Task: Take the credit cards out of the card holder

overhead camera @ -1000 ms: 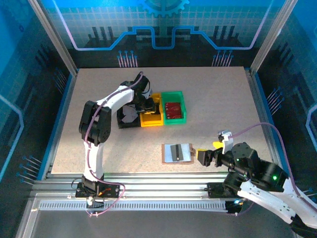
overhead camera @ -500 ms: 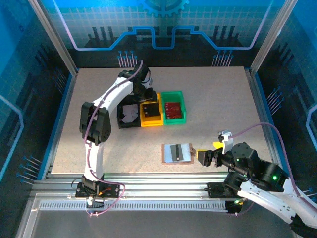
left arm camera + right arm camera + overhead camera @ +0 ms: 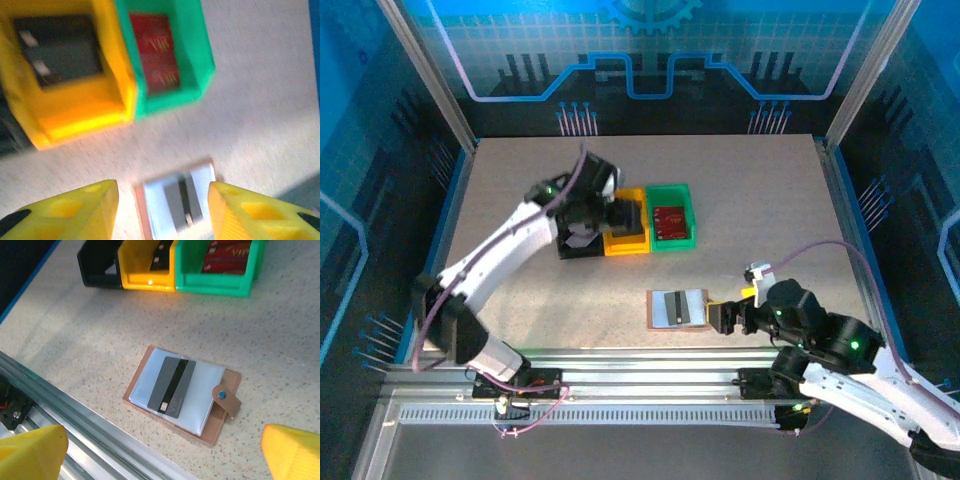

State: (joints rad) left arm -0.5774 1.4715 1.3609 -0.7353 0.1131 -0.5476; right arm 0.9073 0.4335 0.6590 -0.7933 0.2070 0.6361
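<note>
The tan card holder (image 3: 220,417) lies open on the table near the front rail, pale inside facing up. A grey credit card (image 3: 172,386) with a black stripe rests on that inside. My right gripper (image 3: 164,440) hovers just right of the holder (image 3: 678,308), open wide with nothing between its fingers. My left gripper (image 3: 618,215) is above the yellow tray (image 3: 75,105), open and empty. A dark card (image 3: 60,50) lies in the yellow tray. In the green tray (image 3: 195,50) lies a red card (image 3: 155,52).
A black tray (image 3: 570,247) stands left of the yellow one, partly under the left arm. The metal front rail (image 3: 75,430) runs close to the holder's near edge. Bare table stretches to the right of the trays and behind them.
The left gripper has opened and drawn back above the trays, its arm swinging down to the left. The right gripper has edged left, closer to the card holder.
</note>
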